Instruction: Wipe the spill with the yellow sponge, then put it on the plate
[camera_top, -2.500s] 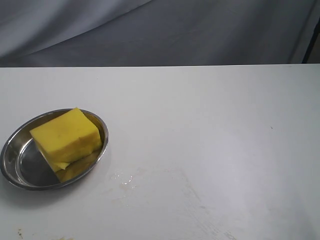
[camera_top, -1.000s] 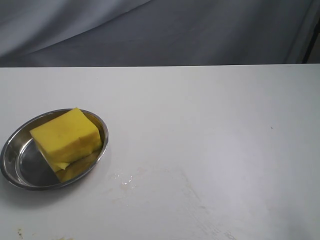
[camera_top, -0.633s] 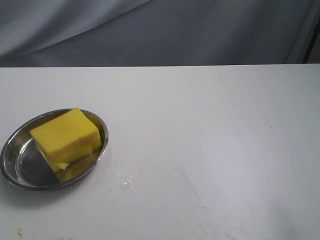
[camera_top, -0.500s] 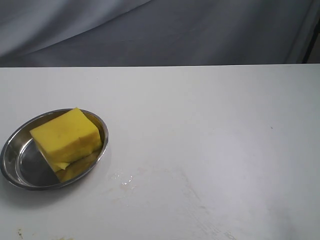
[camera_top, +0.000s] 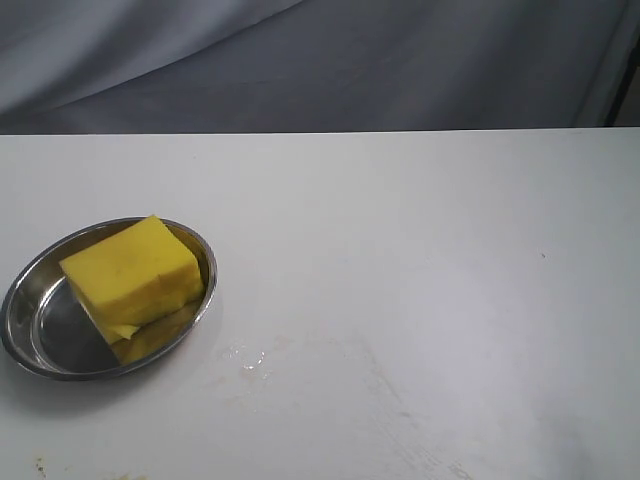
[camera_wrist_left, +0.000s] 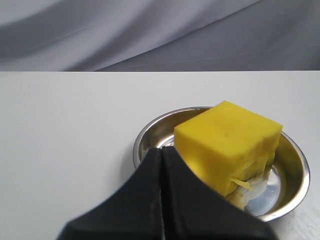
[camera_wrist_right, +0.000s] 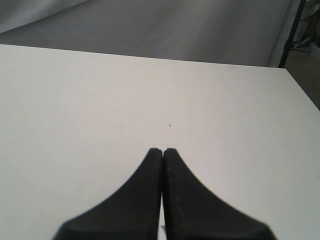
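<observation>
The yellow sponge (camera_top: 132, 272) (camera_wrist_left: 227, 141) rests tilted inside the steel plate (camera_top: 20, 320) (camera_wrist_left: 292, 172) at the table's left. No amber spill shows; only faint wet smears (camera_top: 248, 358) remain on the table right of the plate. In the left wrist view my left gripper (camera_wrist_left: 161, 149) is shut and empty, its tips just short of the plate's rim, apart from the sponge. In the right wrist view my right gripper (camera_wrist_right: 163, 150) is shut and empty over bare table. Neither gripper appears in the exterior view.
A white table (camera_top: 420, 250) runs back to a grey cloth backdrop (camera_top: 330, 60). A dark stand (camera_wrist_right: 291, 31) rises beyond the table's far corner in the right wrist view. A tiny dark speck (camera_wrist_right: 170, 125) lies on the table.
</observation>
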